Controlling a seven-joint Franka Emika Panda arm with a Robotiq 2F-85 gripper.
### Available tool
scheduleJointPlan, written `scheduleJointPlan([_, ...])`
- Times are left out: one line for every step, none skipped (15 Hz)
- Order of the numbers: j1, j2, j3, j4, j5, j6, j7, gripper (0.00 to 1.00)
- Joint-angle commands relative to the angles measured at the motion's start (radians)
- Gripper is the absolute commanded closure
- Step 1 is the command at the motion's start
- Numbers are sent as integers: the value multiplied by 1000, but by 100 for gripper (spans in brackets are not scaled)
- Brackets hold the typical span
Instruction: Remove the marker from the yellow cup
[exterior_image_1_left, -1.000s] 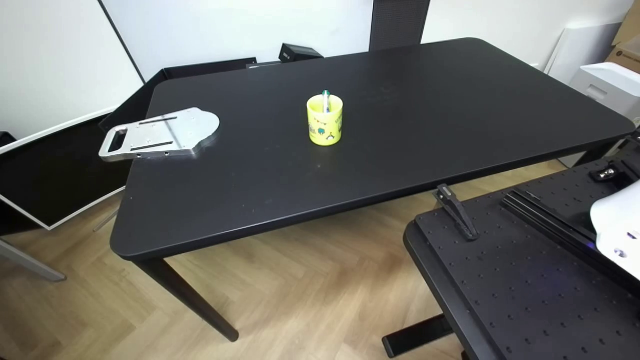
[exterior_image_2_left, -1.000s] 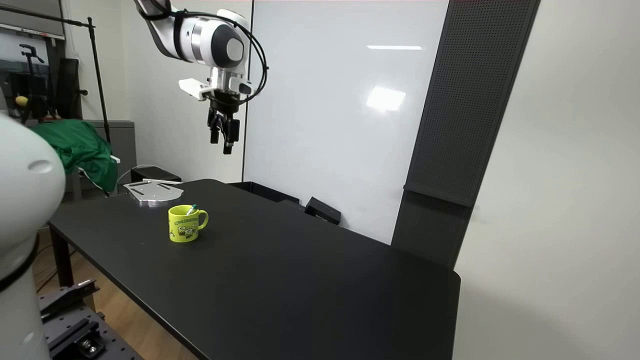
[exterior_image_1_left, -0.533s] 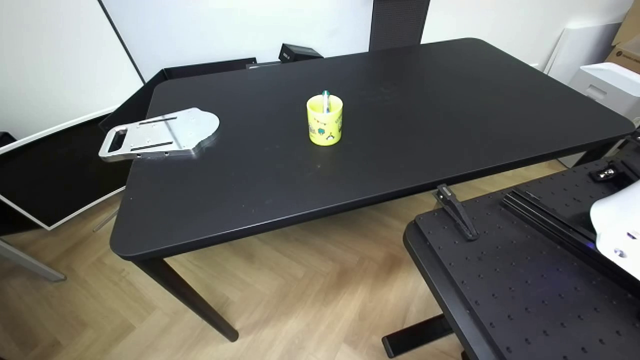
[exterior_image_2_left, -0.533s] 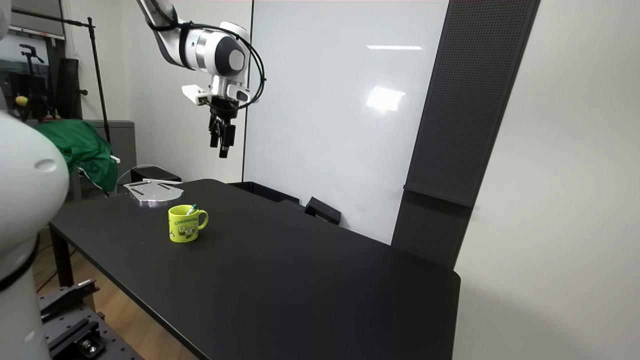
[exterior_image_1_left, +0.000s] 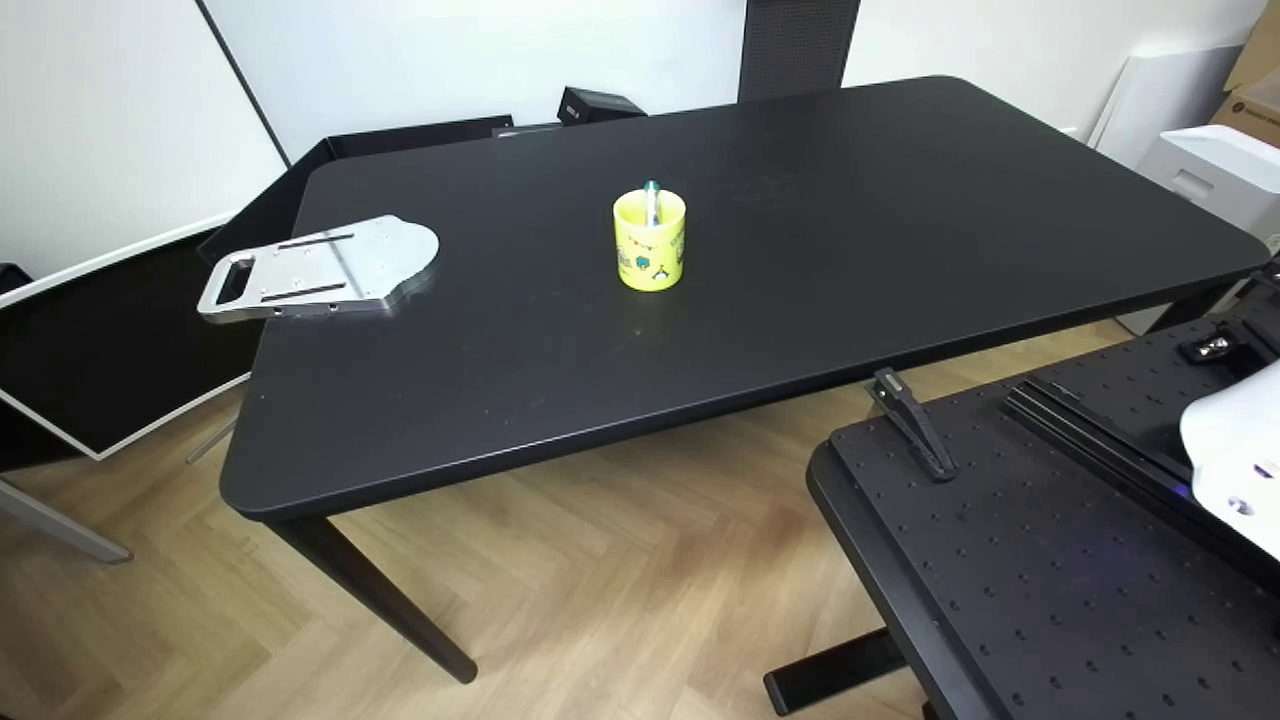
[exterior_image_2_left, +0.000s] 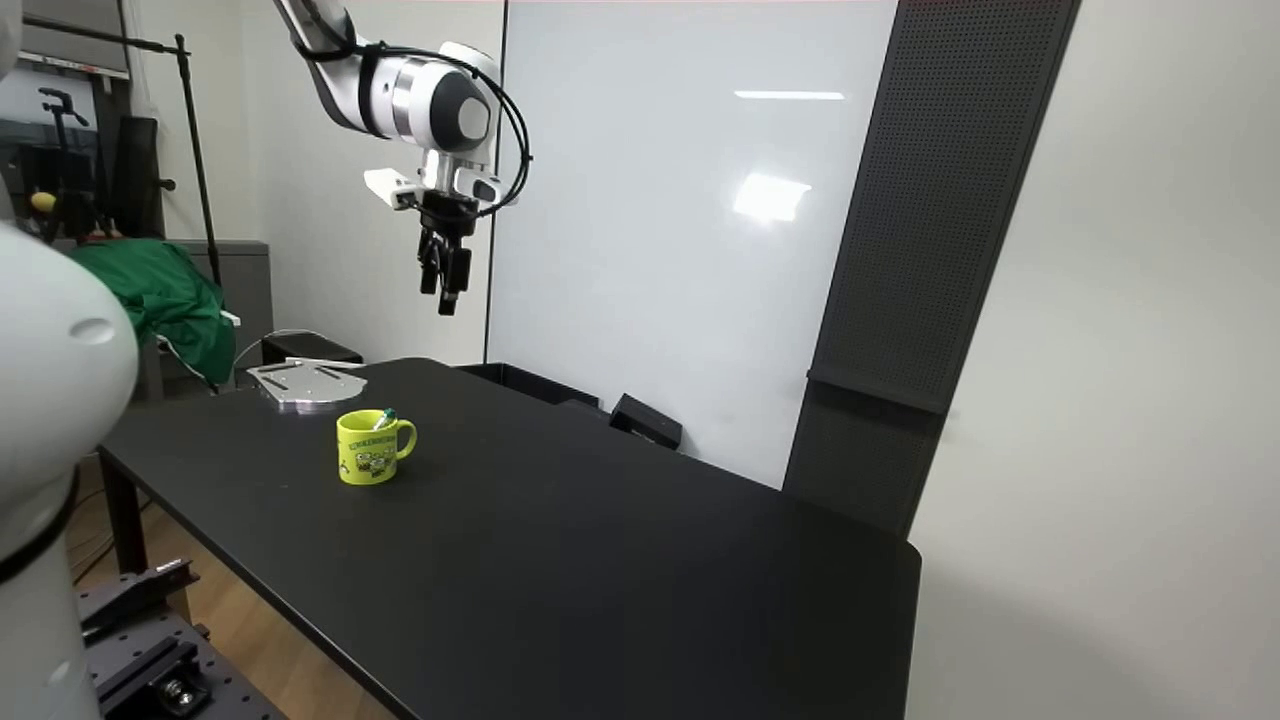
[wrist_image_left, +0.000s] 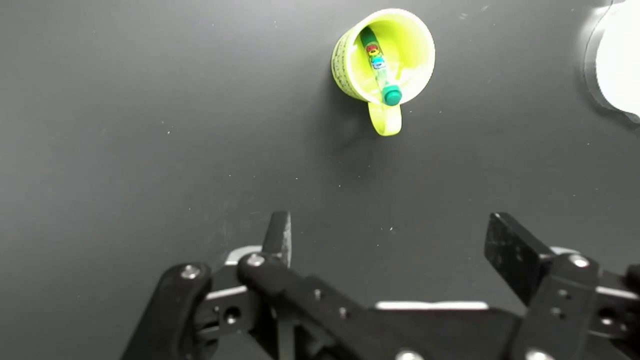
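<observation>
Marker (wrist_image_left: 378, 64) is leaning inside the yellow cup (exterior_image_1_left: 640, 245), which is standing right of the silvery plate (exterior_image_1_left: 385, 260) in an exterior view; I'm hovering the gripper (wrist_image_left: 390, 227), spread wide, over the table (exterior_image_1_left: 850, 190).

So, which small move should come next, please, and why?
I would probably shift the open gripper over the marker before any descent: in the wrist view, the yellow cup lies beyond the gap between the jaws, and the marker leans inside, one green end at the rim.
</observation>
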Motion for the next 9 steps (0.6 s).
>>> scheduleJointPlan([22,42,-22,45,34,-36,58,0])
scheduleJointPlan([25,54,-23,51,40,-30,72,0])
scheduleJointPlan([30,71,-25,62,48,-20,91,0])
scheduleJointPlan([34,88,-27,72,53,-15,109,0])
scheduleJointPlan([43,112,-32,87,60,5,160,0])
scheduleJointPlan([49,135,-34,103,66,19,185,0])
scheduleJointPlan([52,161,-32,127,81,11,194,0])
scheduleJointPlan([57,188,-32,151,90,8,206,0])
scheduleJointPlan([67,219,-35,180,89,6,222,0])
